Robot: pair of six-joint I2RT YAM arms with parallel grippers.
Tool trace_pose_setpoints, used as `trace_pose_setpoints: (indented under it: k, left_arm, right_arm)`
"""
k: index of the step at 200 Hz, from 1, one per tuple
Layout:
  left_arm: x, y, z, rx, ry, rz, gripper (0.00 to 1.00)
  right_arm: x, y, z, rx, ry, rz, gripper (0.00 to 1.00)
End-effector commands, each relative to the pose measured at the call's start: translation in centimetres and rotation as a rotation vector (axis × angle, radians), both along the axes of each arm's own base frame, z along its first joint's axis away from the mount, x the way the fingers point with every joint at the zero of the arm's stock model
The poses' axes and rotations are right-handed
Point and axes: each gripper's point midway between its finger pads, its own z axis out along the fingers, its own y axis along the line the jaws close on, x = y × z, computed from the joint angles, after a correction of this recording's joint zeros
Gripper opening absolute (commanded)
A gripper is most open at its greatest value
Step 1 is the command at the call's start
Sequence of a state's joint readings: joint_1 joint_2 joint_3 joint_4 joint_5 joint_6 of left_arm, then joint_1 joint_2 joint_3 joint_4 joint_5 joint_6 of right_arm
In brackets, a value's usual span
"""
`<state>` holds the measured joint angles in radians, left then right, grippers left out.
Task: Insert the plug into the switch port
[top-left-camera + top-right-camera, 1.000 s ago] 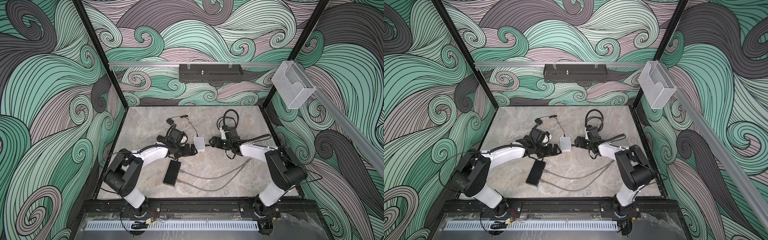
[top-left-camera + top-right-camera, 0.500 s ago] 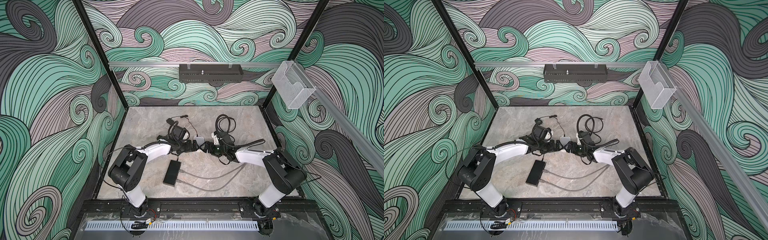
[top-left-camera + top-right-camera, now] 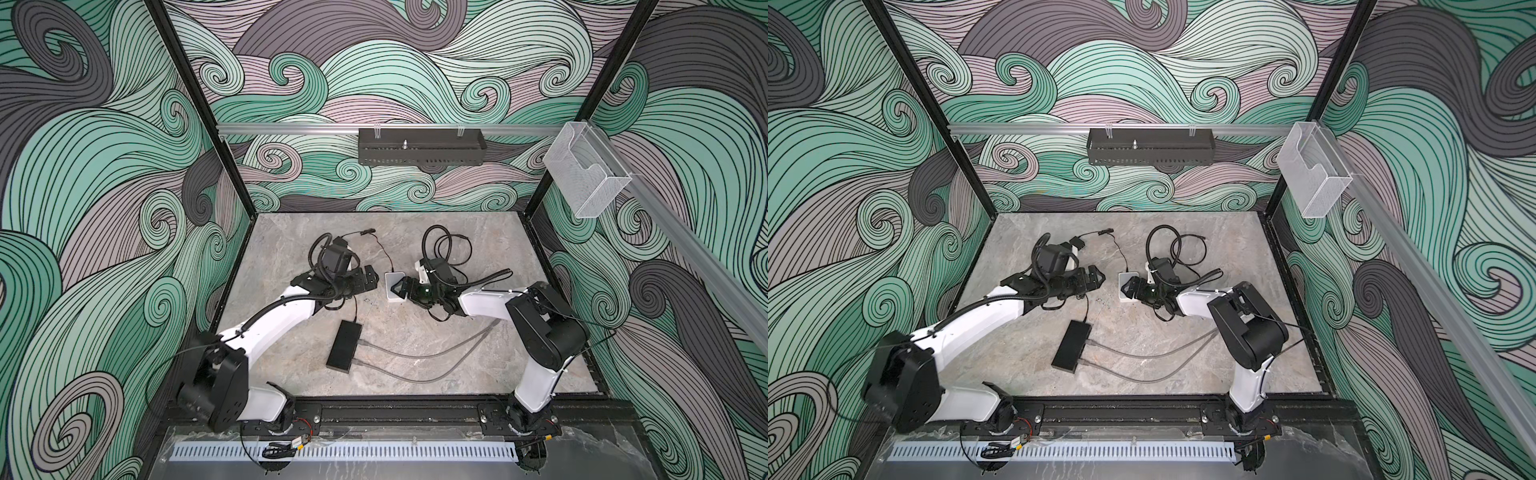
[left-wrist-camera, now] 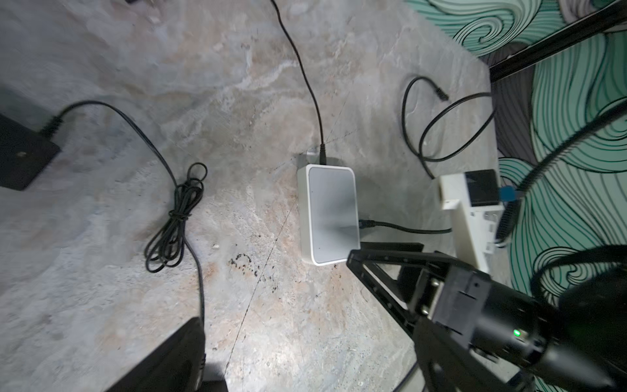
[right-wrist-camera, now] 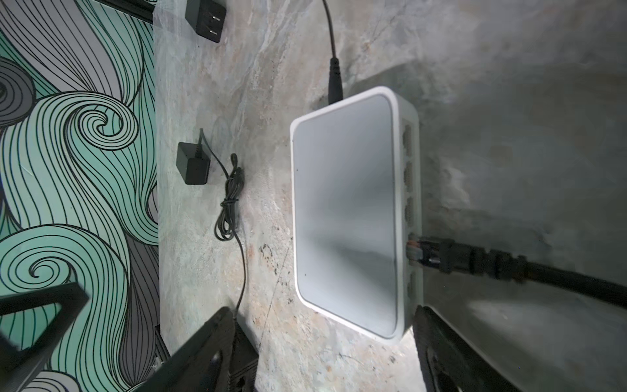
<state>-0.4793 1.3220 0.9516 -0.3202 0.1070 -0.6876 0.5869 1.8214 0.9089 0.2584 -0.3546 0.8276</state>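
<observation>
we work on a grey marbled bench [image 3: 415, 237] inside a booth whose walls [image 3: 104, 166] carry teal, mauve and grey swirls between black posts. a silver rail on the back wall holds a black tray [image 3: 419, 151], and a clear bin [image 3: 582, 178] hangs from the side rail.

the white switch [image 5: 346, 210] lies flat on the bench between the two arms. the right jaws stand apart with the near end of the switch in the gap between them. on the side away from the ports we see bench between jaw and switch, so they do not clamp it. the plug [image 5: 429, 254] sits in the mouth of the second port from the right jaws, just ahead of them; how deep it goes we cannot tell. its black cable [image 5: 559, 281] trails away beside one jaw.

the left jaws are spread wide and hold nothing; the switch lies just ahead of them, not touching. a black box [image 3: 344, 347] with two grey cables [image 3: 415, 357] lies behind them.
</observation>
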Motion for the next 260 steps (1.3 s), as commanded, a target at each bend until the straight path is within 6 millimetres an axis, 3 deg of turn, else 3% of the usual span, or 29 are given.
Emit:
trace_pose_setpoints:
  k: [1, 34, 56, 87, 106, 125, 146, 169, 178, 214, 224, 240, 260]
  left_arm:
    - [-1.7, 2.7, 0.6, 0.071, 0.003, 0.035, 0.99]
    - [-2.7, 4.9, 3.6, 0.058, -0.119, 0.071, 0.99]
    - [-3.3, 6.3, 4.4, 0.068, -0.132, 0.087, 0.99]
    - [-3.6, 7.0, 4.0, 0.068, -0.109, 0.081, 0.99]
    - [-3.5, 7.1, 3.8, 0.05, -0.109, 0.083, 0.99]
    - [-3.2, 6.6, 3.8, 0.023, -0.112, 0.071, 0.99]
    - [-2.7, 5.4, 3.7, -0.017, -0.112, 0.029, 0.99]
    - [-2.5, 4.2, 3.2, -0.069, -0.077, -0.003, 0.99]
    - [-2.4, 3.9, 3.0, -0.076, -0.062, -0.009, 0.99]
    - [-2.0, 3.2, 2.6, -0.089, -0.018, -0.029, 0.99]
    - [-1.9, 3.1, 2.4, -0.095, -0.016, -0.028, 0.99]
    - [-1.7, 2.9, 2.2, -0.102, -0.011, -0.026, 0.99]
    - [-1.6, 2.8, 2.1, -0.104, -0.008, -0.028, 0.99]
  right_arm:
    - [0.1, 2.8, 1.3, 0.069, 0.001, 0.028, 0.83]
    - [0.3, 7.3, 2.3, 0.183, 0.04, 0.052, 0.83]
    - [0.5, 10.0, 2.8, 0.234, 0.049, 0.074, 0.83]
    - [1.0, 10.9, 3.9, 0.25, 0.029, 0.098, 0.82]
    - [1.6, 8.7, 5.6, 0.211, -0.021, 0.081, 0.82]
    - [2.0, 4.9, 6.6, 0.103, -0.08, 0.052, 0.82]
    - [2.3, -0.2, 5.9, -0.076, -0.105, -0.008, 0.84]
    - [3.6, -6.8, 4.3, -0.247, -0.096, -0.139, 0.85]
    - [4.2, -8.5, 3.9, -0.281, -0.093, -0.169, 0.85]
    - [5.3, -12.0, 2.8, -0.524, -0.038, -0.202, 0.83]
    - [5.4, -12.7, 2.1, -0.586, -0.021, -0.211, 0.77]
    - [6.2, -13.3, 1.0, -0.649, -0.032, -0.206, 0.6]
    - [6.8, -13.3, -0.4, -0.706, -0.024, -0.176, 0.55]
